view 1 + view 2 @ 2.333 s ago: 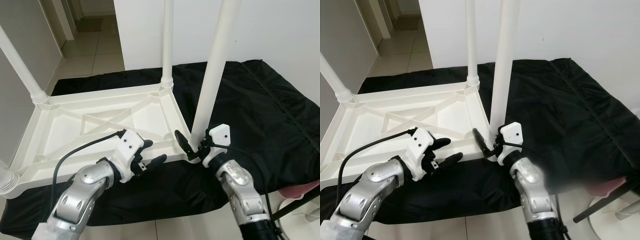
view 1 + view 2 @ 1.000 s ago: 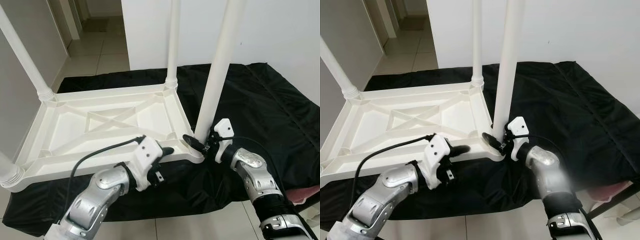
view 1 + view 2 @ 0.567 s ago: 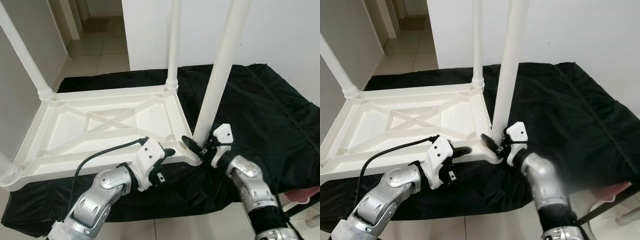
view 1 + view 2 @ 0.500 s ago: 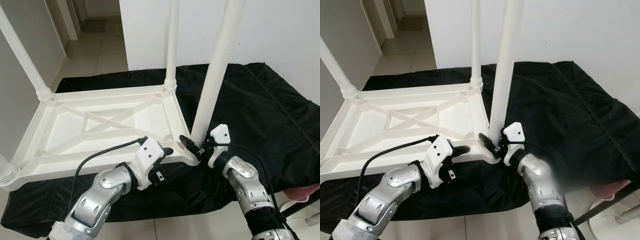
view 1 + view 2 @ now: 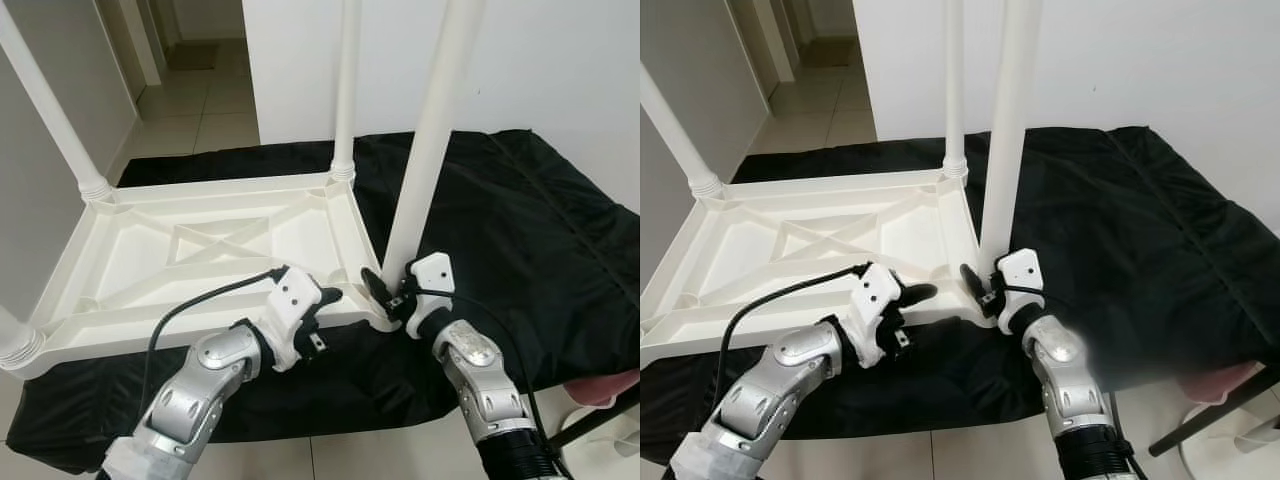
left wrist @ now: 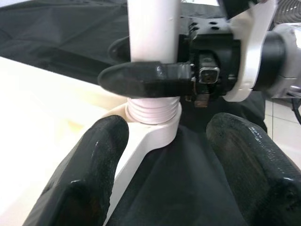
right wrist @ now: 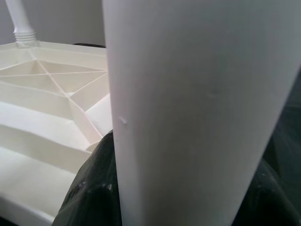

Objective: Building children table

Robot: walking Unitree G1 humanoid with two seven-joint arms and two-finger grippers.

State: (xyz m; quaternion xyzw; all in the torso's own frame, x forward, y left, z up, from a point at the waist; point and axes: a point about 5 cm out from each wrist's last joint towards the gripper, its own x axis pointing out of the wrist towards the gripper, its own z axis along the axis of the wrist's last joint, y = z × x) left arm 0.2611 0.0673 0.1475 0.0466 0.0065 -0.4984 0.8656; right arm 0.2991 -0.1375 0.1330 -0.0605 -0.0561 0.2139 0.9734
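While the upturned white plastic children's table top (image 5: 210,250) lies across the centre-left of my left eye view on a black fabric sheet (image 5: 520,220), I see four round white plastic legs rising from its corners, the nearest one (image 5: 425,150) running up through the middle of the frame. My right gripper (image 5: 385,292) sits at centre right, its two black fingers pinching the base of that leg just above the corner socket. My left gripper (image 5: 318,318) is just left of it, at the table's near edge, one finger over the rim. The right eye view shows the same layout, with beige floor tiles (image 5: 825,100) at upper left. In the left wrist view, my left fingers (image 6: 94,174) are spread apart, straddling the ribbed white socket (image 6: 153,110) and touching nothing I can see. In the right wrist view, the leg fills the centre between the dark fingers (image 7: 96,188).
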